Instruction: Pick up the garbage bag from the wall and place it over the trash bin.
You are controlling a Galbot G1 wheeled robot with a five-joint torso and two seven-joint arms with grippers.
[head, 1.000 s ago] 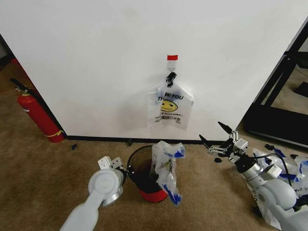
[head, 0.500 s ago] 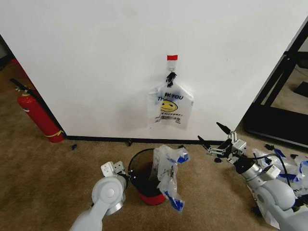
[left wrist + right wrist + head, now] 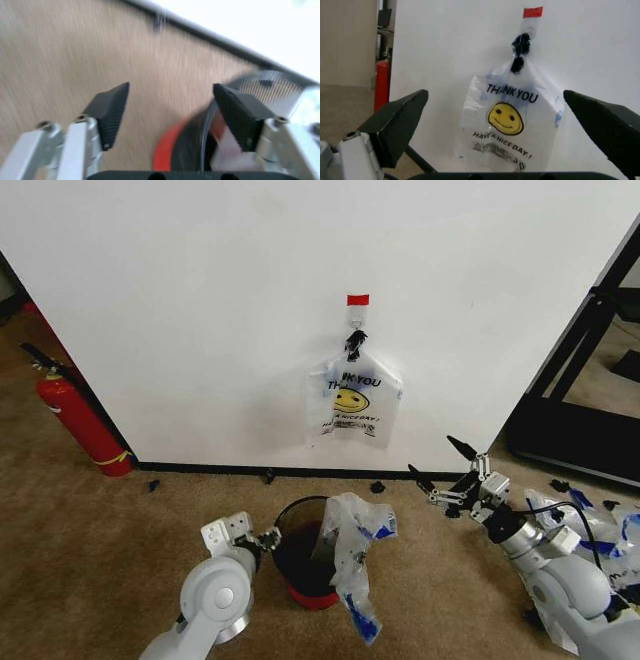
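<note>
Left jaws: apart, the left gripper sits low in the lower-left part of the head view, just beside the left rim of the trash bin; in the left wrist view one finger is over bare carpet and the other over the bin's dark wall, nothing clamped
Right jaws: spread wide, holding nothing; the right gripper is in the lower right of the head view, above the carpet, pointed toward the wall; in the right wrist view its black fingers frame the hanging bag
Garbage bag: the garbage bag hangs on the white wall at centre frame, below a red tape strip and a black clip; smiley and "THANK YOU" print face out; touched by neither gripper
Trash bin: on the brown carpet at lower centre, red base, dark see-through wall
Other bag: a crumpled clear bag with blue print is draped over the bin's right rim and hangs down outside
Fire extinguisher: a red fire extinguisher leans at the wall, left edge of the head view
Right edge: more clear bags lie on the floor by the right arm
</note>
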